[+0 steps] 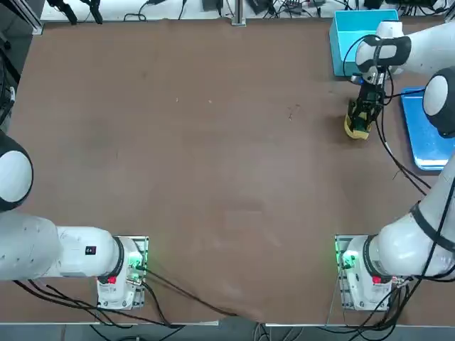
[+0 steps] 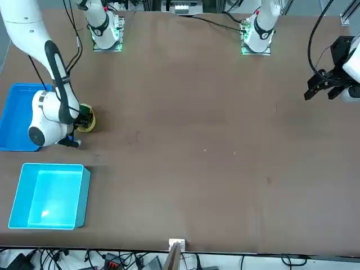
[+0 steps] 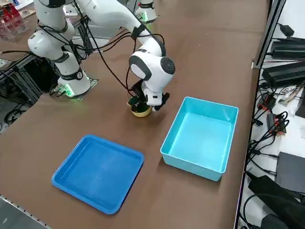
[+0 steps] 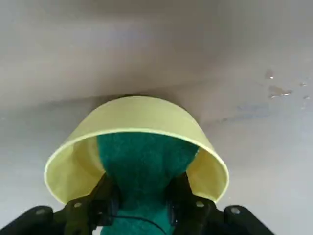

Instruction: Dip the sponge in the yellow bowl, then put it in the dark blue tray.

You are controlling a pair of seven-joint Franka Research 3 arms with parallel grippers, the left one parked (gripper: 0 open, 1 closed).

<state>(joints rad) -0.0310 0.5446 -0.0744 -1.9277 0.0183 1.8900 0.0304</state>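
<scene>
The sponge shows a deep teal-green face, evenly coloured, and the bowl around it is plain pale yellow inside and out. The shallow tray is solid medium blue, while the deep box is light cyan, with a small whitish glint on its floor in the front view. The tabletop is a plain brown, marked by a few tiny pale specks and faint darker smudges. The right arm is white with dark grey bands and joint caps, and its gripper is black. Green light glows at the arm's white base, which carries a red patch. The cables are black.
</scene>
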